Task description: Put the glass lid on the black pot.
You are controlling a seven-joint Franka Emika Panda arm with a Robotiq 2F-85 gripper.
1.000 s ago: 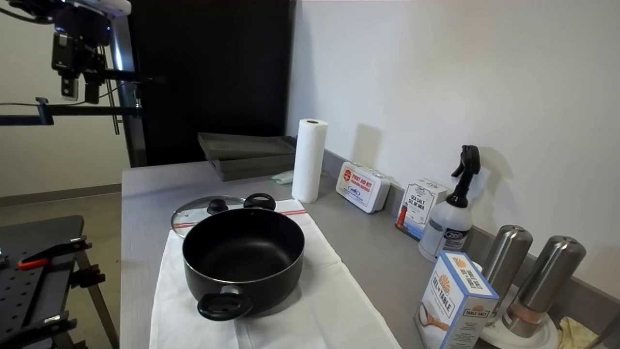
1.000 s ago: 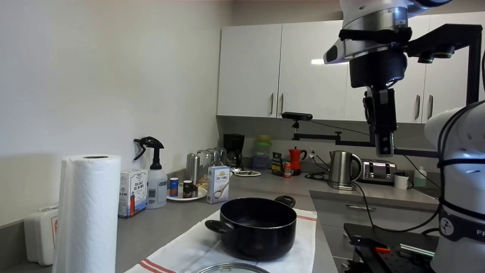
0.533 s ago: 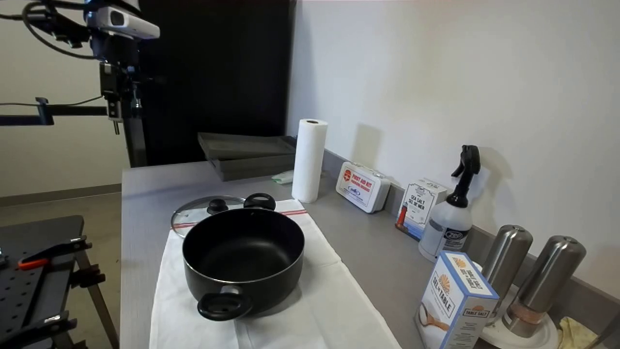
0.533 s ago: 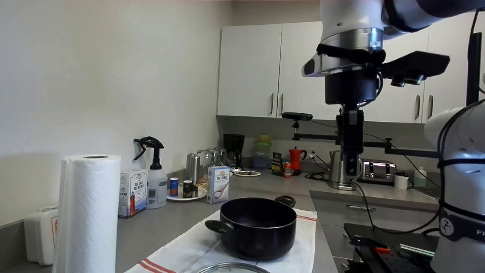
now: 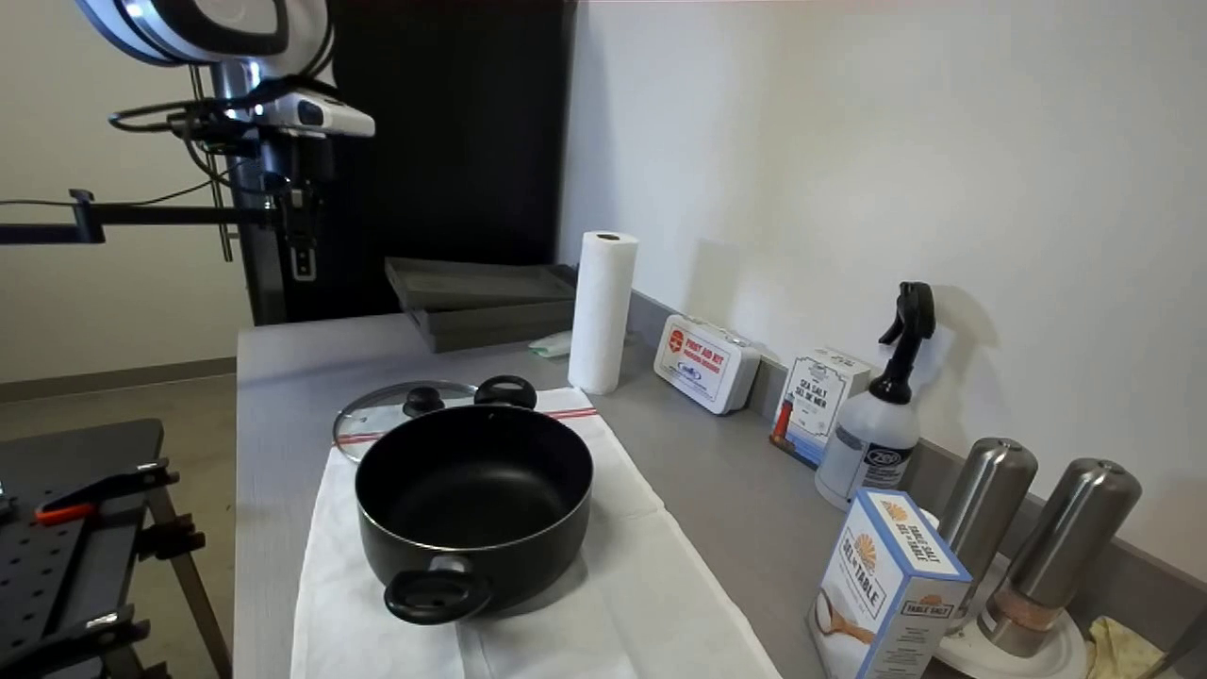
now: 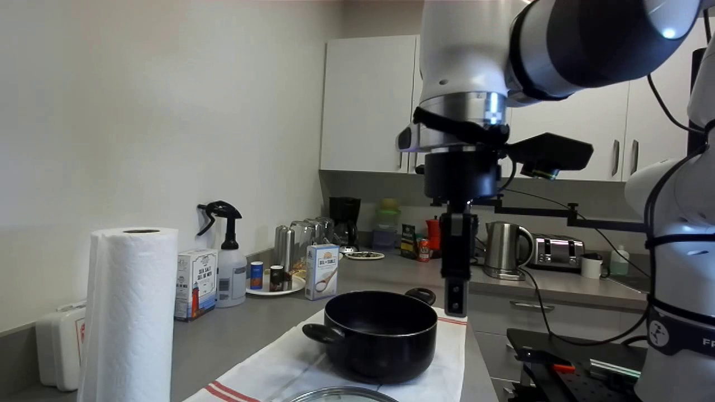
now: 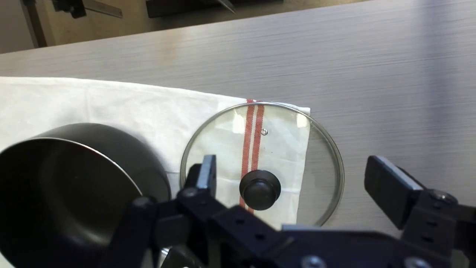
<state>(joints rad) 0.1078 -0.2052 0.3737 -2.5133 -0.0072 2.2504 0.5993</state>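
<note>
The glass lid (image 7: 277, 160) is laid flat, its black knob (image 7: 260, 190) turned up, partly over the red-striped white towel (image 7: 156, 119), partly, toward three o'clock in the wrist view, over the grey counter (image 7: 364, 93). Just beside it, at nine o'clock, the black pot (image 7: 74, 190) is set, mouth upward. And higher up, clear of both, the gripper (image 7: 297, 182) is held, its fingers (image 7: 386, 190) parted wide, the knob framed between them there. In an exterior view, grey trays (image 5: 500, 325) are spotted at one o'clock from the lid, a paper towel roll (image 5: 603, 311) at two.
</note>
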